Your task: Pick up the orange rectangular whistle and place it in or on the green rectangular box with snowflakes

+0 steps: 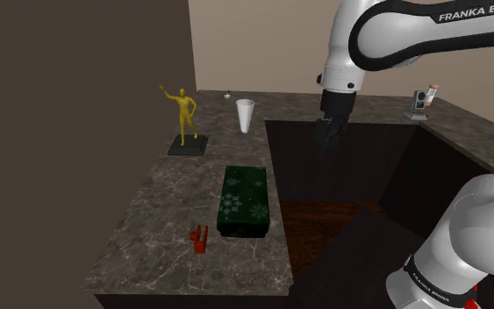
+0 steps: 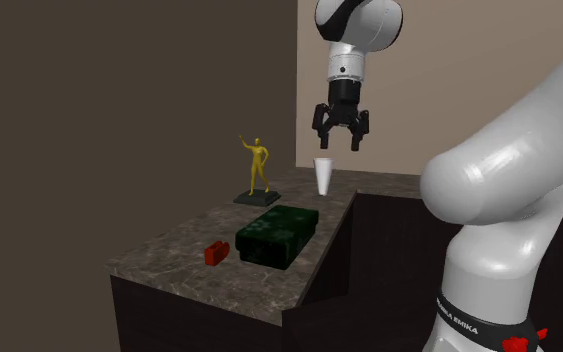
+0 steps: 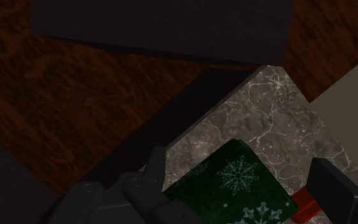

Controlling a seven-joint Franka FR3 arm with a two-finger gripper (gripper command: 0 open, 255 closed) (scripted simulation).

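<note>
Whistle (image 1: 200, 239), orange-red: we log it low and left of centre in the shoulder view, on the counter (image 1: 161, 206), just beside the green box (image 1: 244, 201). Gripper (image 1: 328, 139): jaws apart, empty, up and right, well apart from it.

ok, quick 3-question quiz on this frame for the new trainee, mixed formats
1. True or false: the whistle lies on the box.
2. The fingers are: A) shut on the whistle; B) open, holding nothing; C) shut on the box.
3. Name the white thing on the counter near the figurine.
Key: 1 false, it sits on the counter beside the box. 2 B. 3 the cup.
</note>
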